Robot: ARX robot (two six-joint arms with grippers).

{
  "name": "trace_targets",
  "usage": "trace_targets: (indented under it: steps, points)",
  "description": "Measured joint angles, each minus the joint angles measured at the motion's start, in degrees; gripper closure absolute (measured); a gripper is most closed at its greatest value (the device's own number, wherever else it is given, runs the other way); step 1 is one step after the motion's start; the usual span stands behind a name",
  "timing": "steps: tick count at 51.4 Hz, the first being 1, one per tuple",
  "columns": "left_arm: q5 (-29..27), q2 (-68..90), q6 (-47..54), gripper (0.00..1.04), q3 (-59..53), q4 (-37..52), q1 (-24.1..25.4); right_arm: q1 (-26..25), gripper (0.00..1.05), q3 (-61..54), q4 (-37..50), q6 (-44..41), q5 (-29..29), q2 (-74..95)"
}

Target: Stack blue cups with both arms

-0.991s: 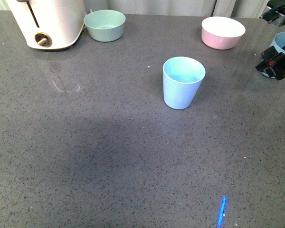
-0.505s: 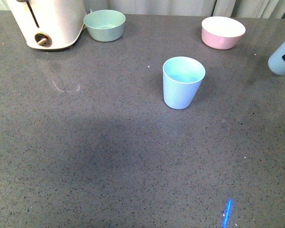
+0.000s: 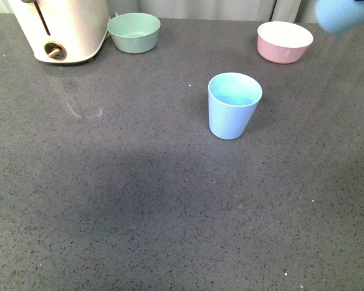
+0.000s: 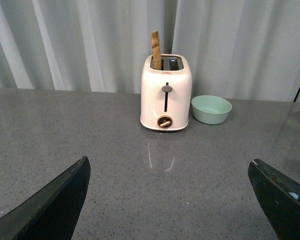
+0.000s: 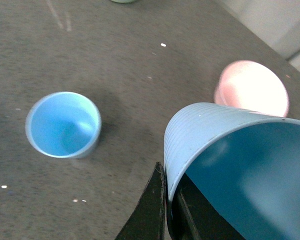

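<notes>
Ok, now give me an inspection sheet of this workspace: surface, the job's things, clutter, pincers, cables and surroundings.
Surface: grey speckled countertop.
Job's things: standing blue cup upright mid-counter, mouth up; lifted blue cup off the counter, tilted, not yet over the standing one.
Clutter: white toaster with mint-green bowl beside it; pink bowl at the back.
Pincers: left pincer open, holding nothing; right pincer shut on the lifted blue cup at its rim.
Cables: nothing seen.
Surroundings: pale curtains behind the counter.
</notes>
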Motion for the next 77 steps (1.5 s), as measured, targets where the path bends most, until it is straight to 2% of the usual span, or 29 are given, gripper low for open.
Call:
trace_targets:
  steps: [7,18,28,50,62,65,69,77]
  points:
    - [0.0,0.0,0.0,0.09,0.0,0.0,0.0,7.74,1.03,-2.67,-0.7,0.13,1.07,-1.18]
    - [0.0,0.0,0.0,0.09,0.0,0.0,0.0,13.33,1.03,-3.56,-0.74,0.83,2.86,-0.11]
    - [0.0,0.0,0.0,0.09,0.0,0.0,0.0,15.91,1.03,-3.56,-0.74,1.68,3.87,2.25]
    - [0.0,0.0,0.0,0.09,0.0,0.0,0.0,16.72,1.03,-3.32,-0.31,1.9,6.08,6.82]
    - [0.0,0.0,0.0,0.09,0.0,0.0,0.0,15.72,0.59,-3.32,1.81,2.38,6.64,6.19]
    - [0.0,0.0,0.0,0.09,0.0,0.0,0.0,15.1,0.52,-3.5,2.99,2.71,6.67,5.33]
    - [0.0,0.0,0.0,0.09,0.0,0.0,0.0,13.53,0.38,-5.2,7.63,2.99,8.13,2.29]
    - [0.0,0.0,0.0,0.09,0.0,0.0,0.0,10.4,0.17,-9.6,14.25,7.41,7.39,-5.55]
